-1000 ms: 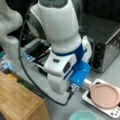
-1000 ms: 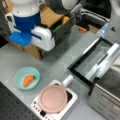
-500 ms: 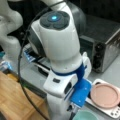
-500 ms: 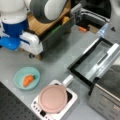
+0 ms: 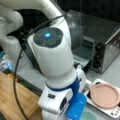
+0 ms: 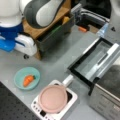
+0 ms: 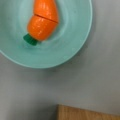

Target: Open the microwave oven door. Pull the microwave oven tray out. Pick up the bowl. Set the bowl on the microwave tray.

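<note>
Bowl (image 6: 27, 78), mint-green, holding toy carrot (image 6: 28, 80): on grey table (image 6: 55, 62), below the arm's wrist. Gripper: fingers unseen; opening cannot be told.

My fingers aren't visible in any view. Bowl (image 7: 47, 37) sits on open grey bench (image 7: 82, 85), bare surface around its rim; a toy carrot (image 7: 42, 21) fills the middle. Wooden edge (image 7: 85, 113) sits near, at wrist view's bottom. In a front view, the microwave oven door (image 6: 96, 58) lies folded down, blocking bench in front of the oven. White base with pink plate (image 6: 53, 98) stands between bowl and door, near both.
</note>
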